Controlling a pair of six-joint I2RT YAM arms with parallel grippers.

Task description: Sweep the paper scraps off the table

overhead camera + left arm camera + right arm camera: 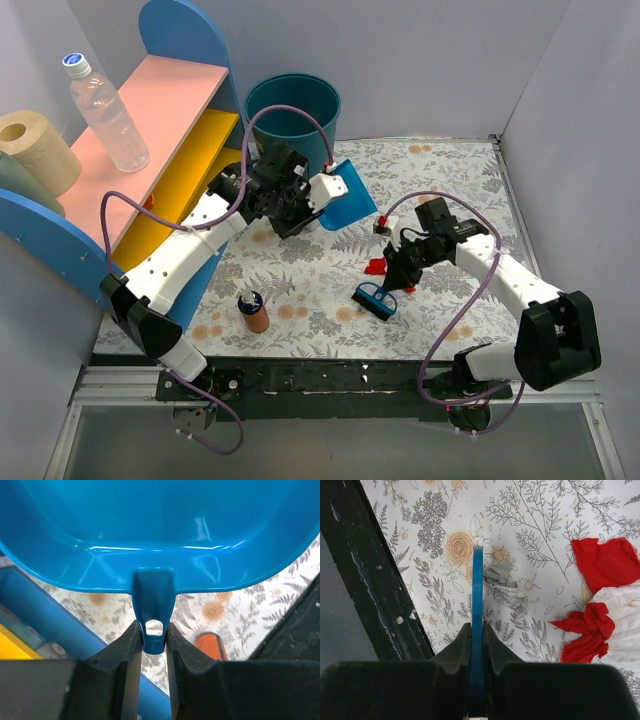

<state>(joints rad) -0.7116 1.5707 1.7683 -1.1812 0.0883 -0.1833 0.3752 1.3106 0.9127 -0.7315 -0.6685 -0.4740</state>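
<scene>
Right wrist camera showed the paper scraps [605,562] lying on the table [540,510]. Two red wads and a white one sat bunched together, touching. A small grey wad [507,587] lay just beside the brush [478,580]. They looked very light, soft and crumpled, so a hard hit would likely make them roll or skip away. Pinching each one seemed a poor idea. A gentle push from behind with the bristles seemed better. Right gripper [477,630] was clamped tight on the thin blue brush. Left gripper [152,630] was clamped on the handle of the dustpan [160,530], which looked lifted off the table, near the bin [292,105].
</scene>
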